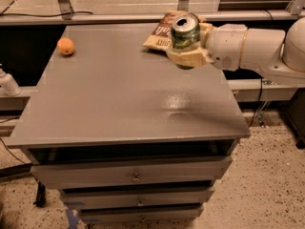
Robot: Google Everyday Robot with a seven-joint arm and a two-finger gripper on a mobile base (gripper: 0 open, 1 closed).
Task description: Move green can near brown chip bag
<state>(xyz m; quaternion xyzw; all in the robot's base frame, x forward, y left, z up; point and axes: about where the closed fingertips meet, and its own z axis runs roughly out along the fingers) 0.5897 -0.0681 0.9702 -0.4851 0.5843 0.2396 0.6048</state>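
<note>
claw gripping green can | held just beside brown chip bag

1 high view looks down across table (pincer at upper right).

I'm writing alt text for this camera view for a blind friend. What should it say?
A robot's hand grips a green can, holding it above the far right of a grey drawer cabinet, close to a brown chip bag lying there. A small orange sits at the far left.
</note>
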